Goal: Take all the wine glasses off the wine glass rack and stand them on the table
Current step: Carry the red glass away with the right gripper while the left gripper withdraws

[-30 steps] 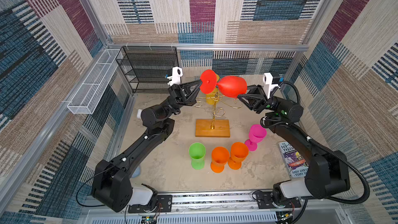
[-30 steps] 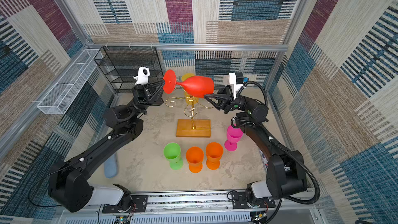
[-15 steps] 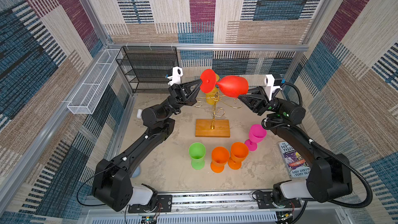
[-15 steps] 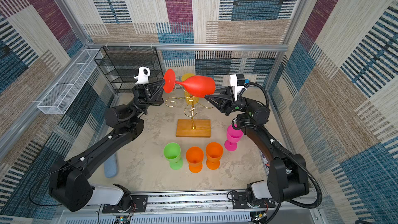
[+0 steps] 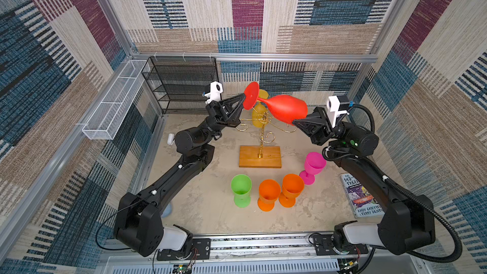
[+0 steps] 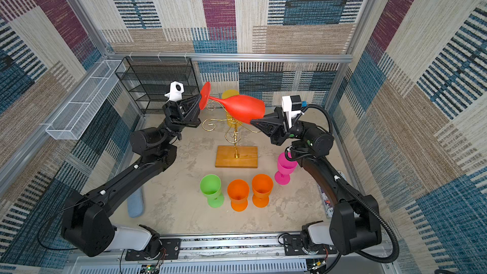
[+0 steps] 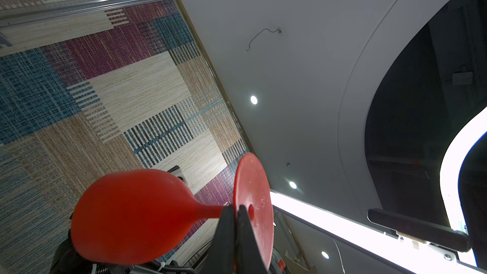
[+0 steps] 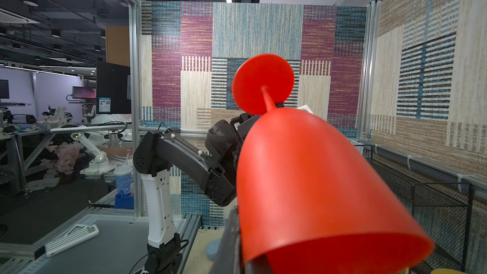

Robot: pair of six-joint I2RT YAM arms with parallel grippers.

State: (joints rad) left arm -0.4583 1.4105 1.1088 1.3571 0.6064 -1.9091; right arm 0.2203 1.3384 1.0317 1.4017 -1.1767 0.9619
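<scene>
The red wine glass (image 5: 286, 108) is hanging sideways above the gold rack (image 5: 260, 157), free of its hooks. The left gripper (image 5: 243, 99) is pinching its foot and the right gripper (image 5: 295, 122) is clamping its rim, both closed tight, probably for a handover.

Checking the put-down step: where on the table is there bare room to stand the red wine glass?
Bare tabletop: between the wine glass rack base and the left arm; also the strip between the green glass and the front rail. Crowded: right front, where two orange glasses, the pink glass and the book sit close.
</scene>
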